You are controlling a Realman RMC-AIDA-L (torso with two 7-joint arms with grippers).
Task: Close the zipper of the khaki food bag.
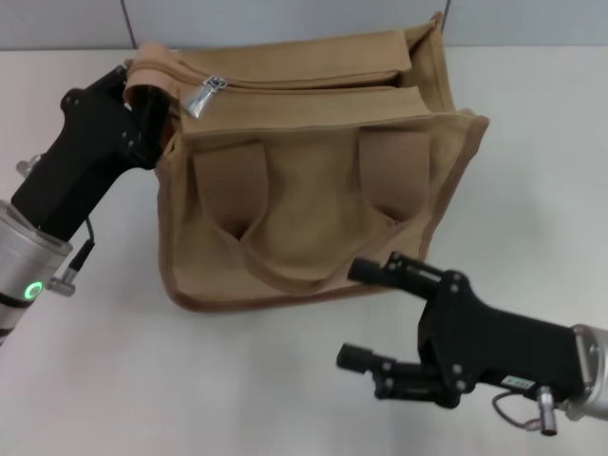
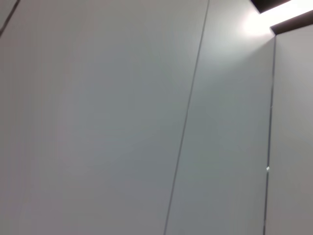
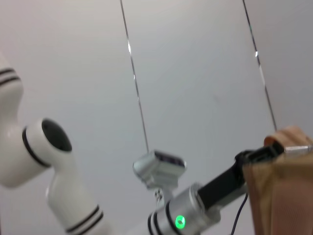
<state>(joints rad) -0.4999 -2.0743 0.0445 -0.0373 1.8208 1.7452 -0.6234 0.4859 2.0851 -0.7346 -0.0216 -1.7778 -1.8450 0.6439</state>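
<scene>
Plainly unlabelled, the khaki food bag [image 1: 323, 180] — left claw [image 1: 142, 90] at its corner.

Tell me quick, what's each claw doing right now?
Left gripper: shut on the khaki food bag, at its top corner near the zipper.
Right gripper: open, empty, in front of the bag.

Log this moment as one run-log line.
left end effector: holding khaki food bag at left end | zipper: pull near left end | right end effector: open, hovering before bag
</scene>
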